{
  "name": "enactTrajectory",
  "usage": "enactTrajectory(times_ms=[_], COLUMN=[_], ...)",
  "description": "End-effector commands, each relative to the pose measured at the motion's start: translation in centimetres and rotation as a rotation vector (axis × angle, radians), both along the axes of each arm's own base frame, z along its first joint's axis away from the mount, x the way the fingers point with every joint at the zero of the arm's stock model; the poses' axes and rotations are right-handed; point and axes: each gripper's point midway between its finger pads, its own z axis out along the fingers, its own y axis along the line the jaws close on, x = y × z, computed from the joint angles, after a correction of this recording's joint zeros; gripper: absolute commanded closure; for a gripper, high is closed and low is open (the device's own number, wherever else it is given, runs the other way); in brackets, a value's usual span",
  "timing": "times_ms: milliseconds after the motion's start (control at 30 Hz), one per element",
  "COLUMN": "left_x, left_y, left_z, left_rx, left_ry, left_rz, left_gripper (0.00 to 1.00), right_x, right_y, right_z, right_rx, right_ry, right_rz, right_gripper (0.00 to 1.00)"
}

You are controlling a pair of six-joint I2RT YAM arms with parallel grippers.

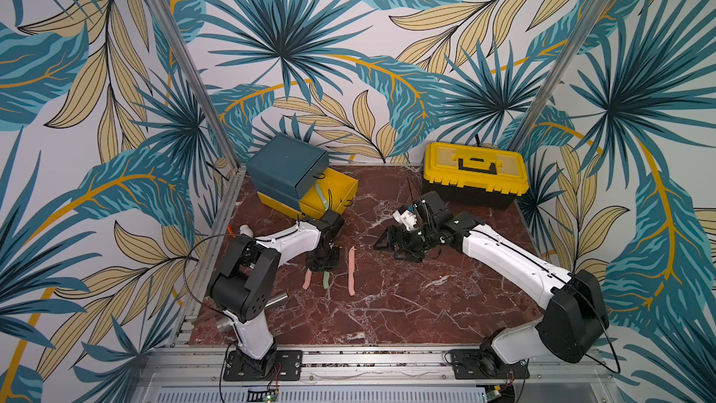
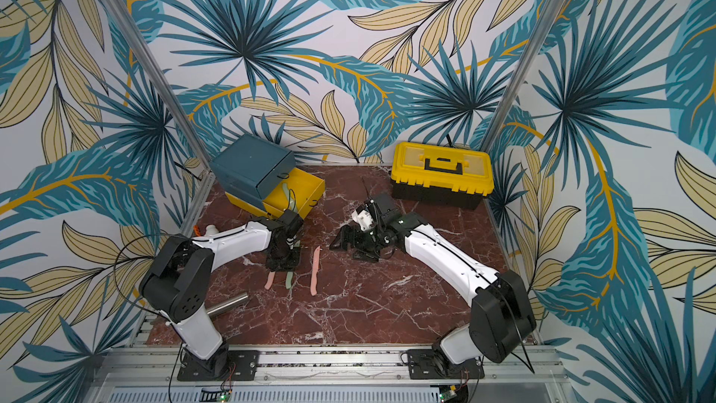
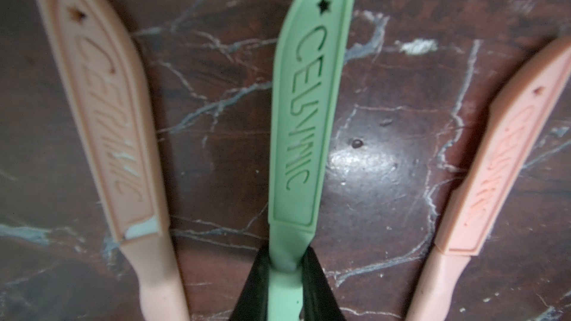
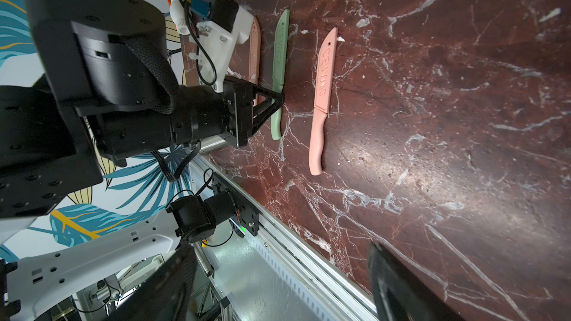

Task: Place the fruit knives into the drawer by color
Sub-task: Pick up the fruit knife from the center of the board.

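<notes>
In a top view the left gripper point(image 1: 324, 265) stands over the green knife point(image 1: 326, 281), and only the knife's handle end shows. Beyond its hidden blade, the drawer chest point(image 1: 288, 172) has a yellow drawer point(image 1: 347, 191) pulled out with a second sage knife point(image 1: 318, 192) inside. I judge that compartment stands open for this knife. The right gripper point(image 1: 387, 251) lies well apart from the green knife, probably parked clear.

In the left wrist view, black fingers point(image 3: 256, 285) press both sides of the green knife at its neck, between handle and blade. The claw is closed on it while it lies flat on the marble table point(image 3: 386, 165). That narrow spot likely suits a slim pinch. The left-side pink knife point(image 3: 102, 118) and the right-side pink knife point(image 3: 500, 165) flank it, untouched.

The right wrist view shows the same pinch. The right gripper's own fingers point(image 4: 401, 288) are spread wide and hold nothing.
</notes>
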Motion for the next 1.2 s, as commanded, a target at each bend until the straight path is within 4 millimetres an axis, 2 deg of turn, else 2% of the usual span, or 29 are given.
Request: enactTrajectory(times_ms=[0,200,500,900,1167], left_x=[-1.2,-1.1,-0.8,-0.9,-1.1], left_y=[0.0,0.0,0.1,0.3,-0.7], left_z=[-2.5,-1.9,0.2,5.3,8.7], left_rx=[0.01,0.009,0.012,0.028,-0.001], left_ry=[0.07,0.059,0.033,-0.032,-0.07], left_rz=[-0.017,-0.019,-0.032,-0.107,-0.181], left_gripper=[1.0,1.0,1.0,1.0,1.0], right_x=[-0.1,0.2,0.4,1.0,1.6], right_y=[-0.1,-0.2,-0.1,0.3,0.7], right_z=[-1.4,-1.7,-2.0,-2.7,-2.9], right_rx=[-0.025,-0.04,-0.043,-0.043,-0.046], right_ry=[0.017,0.008,0.011,0.021,0.022], right_rz=[0.0,-0.004,-0.006,-0.01,-0.002], right_gripper=[0.11,0.11,0.11,0.11,0.11])
